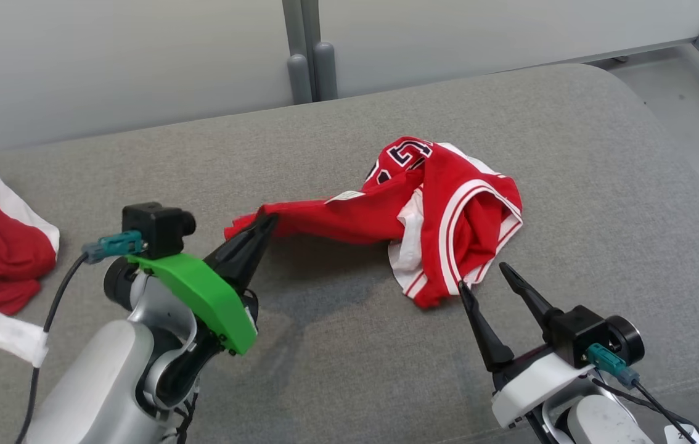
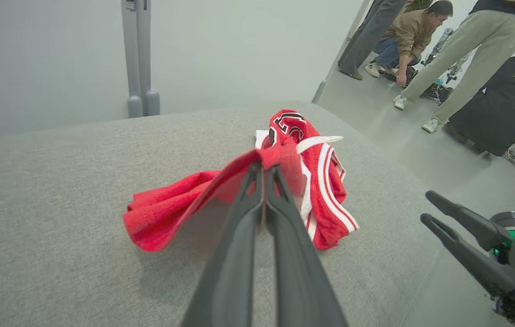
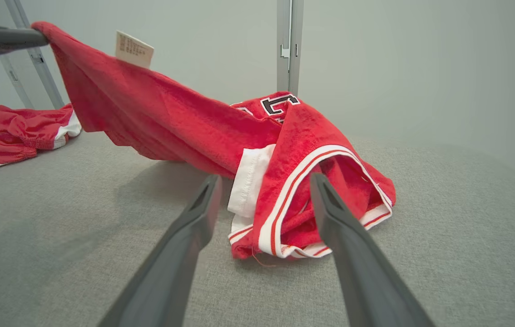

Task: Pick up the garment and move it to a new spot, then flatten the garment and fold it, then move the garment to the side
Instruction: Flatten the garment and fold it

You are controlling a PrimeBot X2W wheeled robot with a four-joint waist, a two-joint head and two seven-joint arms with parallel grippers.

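Left gripper [image 1: 266,221] clamped on garment corner, holding it raised off grey cushion [image 1: 602,185]. Right gripper [image 1: 482,275] spread wide, empty. Garment [image 1: 448,203] long axis left-right: held corner left, bunched heap right of centre. Striped hem [image 1: 445,246] just beyond right fingertips; right arm nearer.

**Head view:** taken from above, I look forward and down on the grey fabric-covered desk [image 1: 349,382]. The camera sits far enough back to frame my left hand [image 1: 268,218] and right hand [image 1: 482,275] together.

**Left wrist view:** set low and close over the desk, sighting along my left hand toward the partition post [image 1: 306,68] and the floor past the desk's edge.

**Right wrist view:** lower still, just above the desk, facing the same post.

**Shared field:** all three views take in the red jersey [image 1: 448,203]; each wrist view also catches the other hand.
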